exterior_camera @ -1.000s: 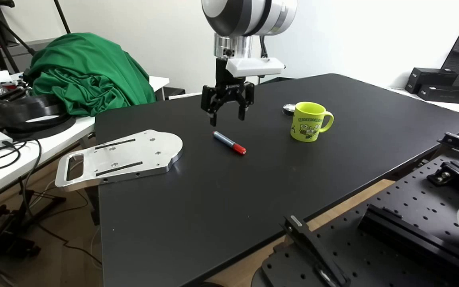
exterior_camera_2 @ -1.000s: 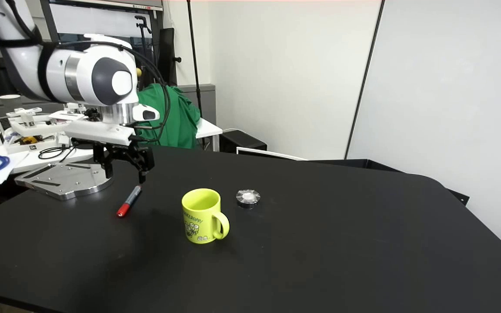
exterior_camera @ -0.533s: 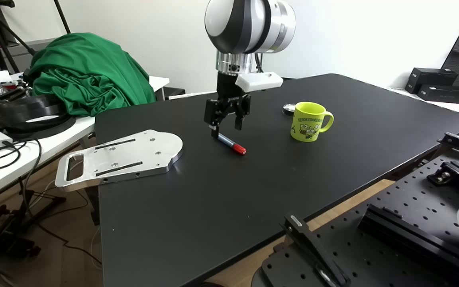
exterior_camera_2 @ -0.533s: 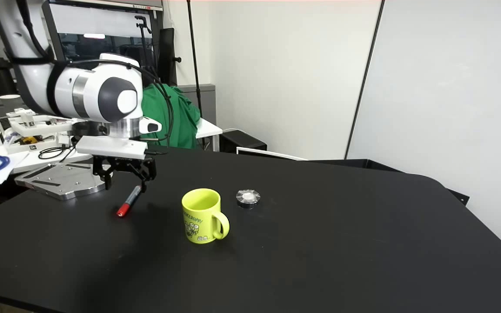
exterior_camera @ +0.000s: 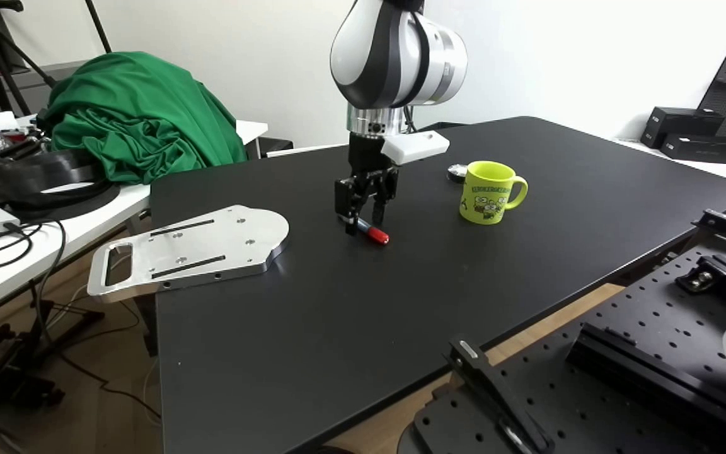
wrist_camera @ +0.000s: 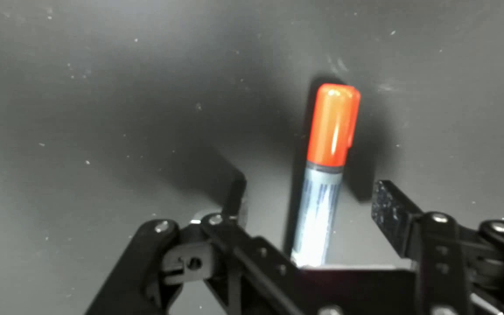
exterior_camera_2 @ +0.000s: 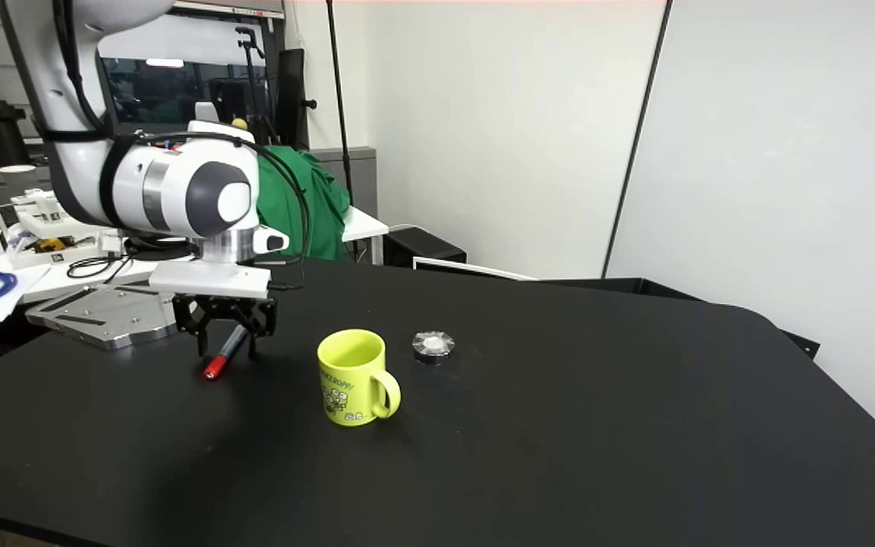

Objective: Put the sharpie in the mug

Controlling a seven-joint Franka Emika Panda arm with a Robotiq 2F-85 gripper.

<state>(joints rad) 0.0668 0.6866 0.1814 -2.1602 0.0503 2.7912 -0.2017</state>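
The sharpie lies flat on the black table, with a grey-blue body and a red cap, in both exterior views point(exterior_camera: 378, 236) point(exterior_camera_2: 216, 367). In the wrist view the sharpie point(wrist_camera: 328, 153) lies between the two fingers, touching neither; its rear end is hidden behind the gripper. My gripper point(wrist_camera: 311, 199) is open and low over the sharpie's body, fingers on either side; it also shows in both exterior views point(exterior_camera: 365, 222) point(exterior_camera_2: 228, 349). The lime-green mug point(exterior_camera: 486, 195) stands upright, apart from the gripper; it also shows in an exterior view point(exterior_camera_2: 350, 380), with its handle to the side.
A flat silver metal plate point(exterior_camera: 212, 243) lies on the table near the sharpie, also seen in an exterior view point(exterior_camera_2: 115, 315). A small tape roll point(exterior_camera_2: 433, 346) lies near the mug. A green cloth heap point(exterior_camera: 142, 120) sits on a side table.
The arm has come down, and the open gripper has moved from above the sharpie's rear end to around its body. The sharpie and the mug have not moved.
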